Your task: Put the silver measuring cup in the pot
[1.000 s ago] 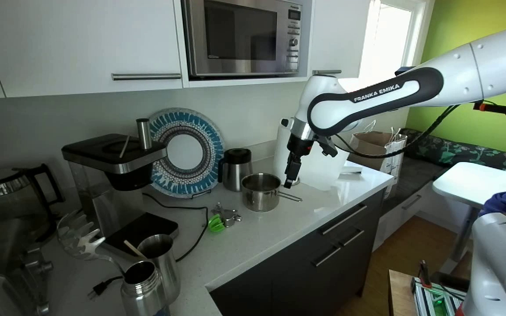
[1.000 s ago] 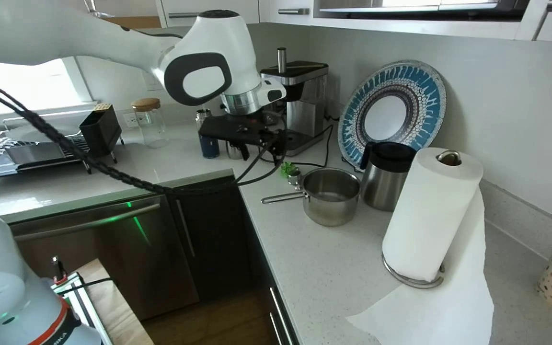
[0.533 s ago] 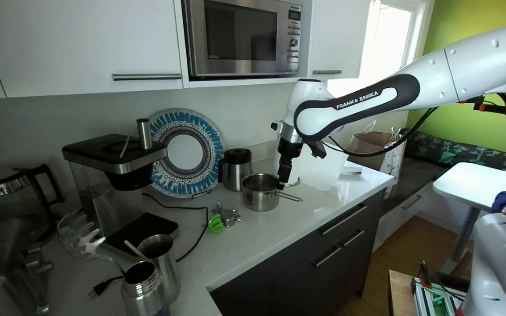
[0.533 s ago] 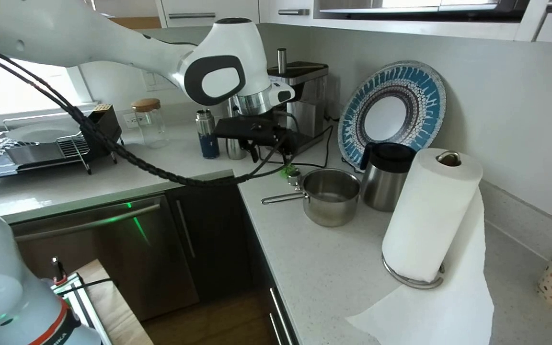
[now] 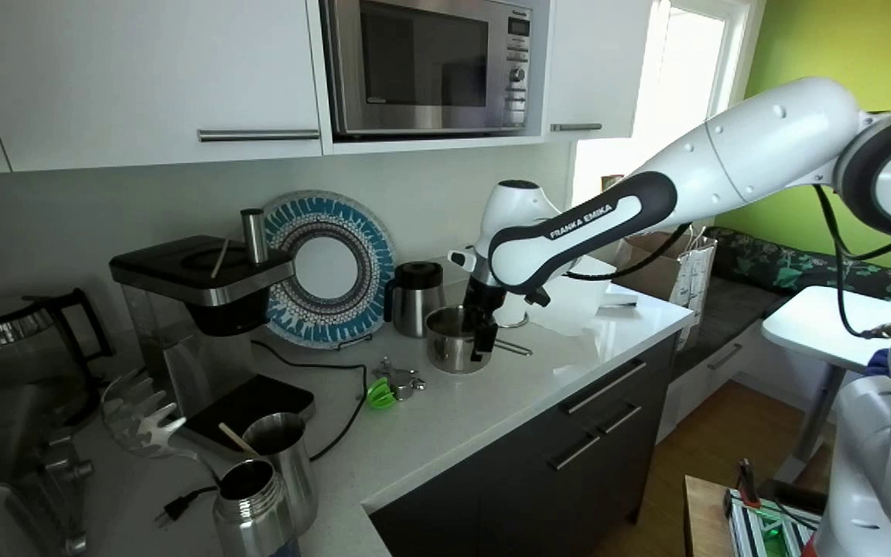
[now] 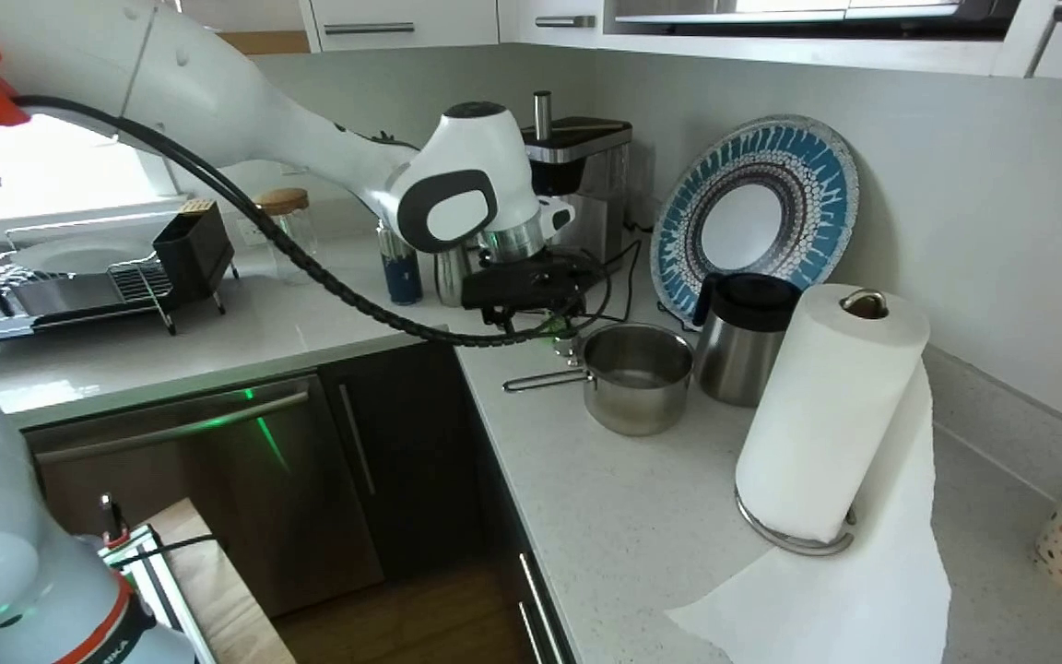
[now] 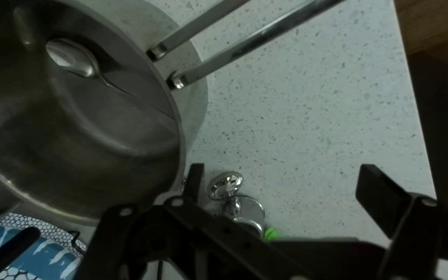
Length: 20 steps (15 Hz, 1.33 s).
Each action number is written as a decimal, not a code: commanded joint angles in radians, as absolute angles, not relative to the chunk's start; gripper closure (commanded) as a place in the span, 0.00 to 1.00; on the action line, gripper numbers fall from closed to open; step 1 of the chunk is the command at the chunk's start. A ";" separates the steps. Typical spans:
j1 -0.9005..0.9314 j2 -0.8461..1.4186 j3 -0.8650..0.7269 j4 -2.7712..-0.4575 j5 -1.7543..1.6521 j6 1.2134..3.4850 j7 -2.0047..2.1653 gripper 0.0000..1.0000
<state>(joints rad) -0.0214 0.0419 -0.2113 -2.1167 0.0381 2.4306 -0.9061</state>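
Observation:
The steel pot, with a wire handle, stands on the counter in both exterior views (image 5: 445,352) (image 6: 637,406). It fills the left of the wrist view (image 7: 76,163), and a silver spoon (image 7: 70,58) lies inside it. The small round silver measuring cup (image 7: 249,210) sits beside the pot, touching or close to a shiny oval piece (image 7: 226,185). In an exterior view this silver cluster (image 5: 405,383) lies left of the pot. My gripper (image 7: 282,177) is open and empty. Its left finger appears beside the pot's rim, and its linkage partly hides the cup. The gripper (image 5: 483,344) overlaps the pot's right side.
A green item (image 5: 381,394) lies against the silver cluster. A steel carafe (image 5: 419,300) and a patterned plate (image 5: 326,267) stand behind the pot. A coffee maker (image 5: 206,271) stands left, a paper towel roll (image 6: 831,415) beyond the pot. The counter's front edge runs close by.
My arm has come down and moved left in an exterior view, right in the opposite one, bringing the gripper from above the pot's handle to lower down, still higher than the pot's rim. Pot and silver pieces have not moved.

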 commanded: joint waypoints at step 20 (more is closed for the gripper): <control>-0.098 0.508 -0.017 -1.659 -0.050 2.388 -1.062 0.01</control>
<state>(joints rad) -0.1153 0.5024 -0.0231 -1.6655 0.0085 2.4112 -1.1233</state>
